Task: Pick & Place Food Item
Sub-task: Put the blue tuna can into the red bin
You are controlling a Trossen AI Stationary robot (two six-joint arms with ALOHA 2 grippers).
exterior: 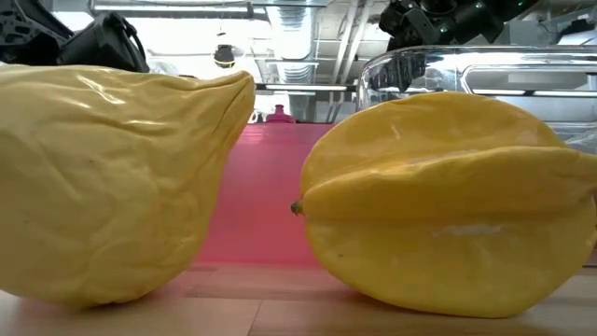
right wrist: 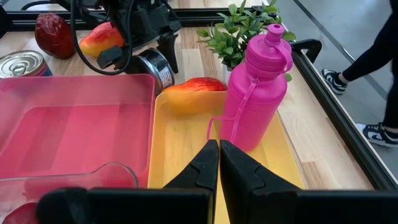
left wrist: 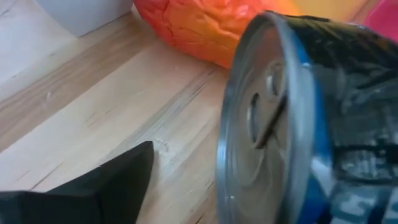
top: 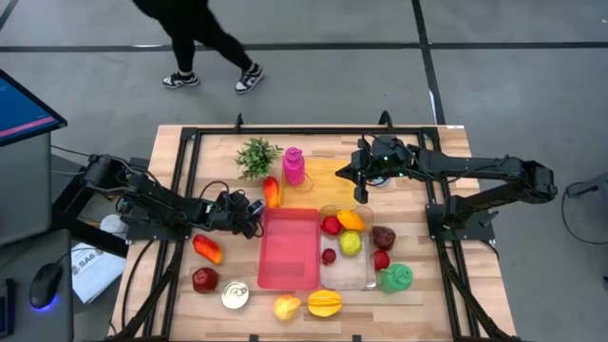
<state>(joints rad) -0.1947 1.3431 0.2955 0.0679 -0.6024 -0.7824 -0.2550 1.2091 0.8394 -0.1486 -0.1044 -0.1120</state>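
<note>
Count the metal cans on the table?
2. One silver tin can stands by the pink plastic tray's near left corner; one blue drink can lies at the left gripper, by the tray's far left corner. Others may be hidden.

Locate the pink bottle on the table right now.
In the high view the pink bottle stands upright at the far middle, on the yellow tray, beside the green plant.

Matt pale wooden table [left wrist: 93, 118]; shiny metal can [left wrist: 273, 124]; glossy pink plastic bottle [right wrist: 258, 87]; clear glass dish [top: 347, 275].
</note>
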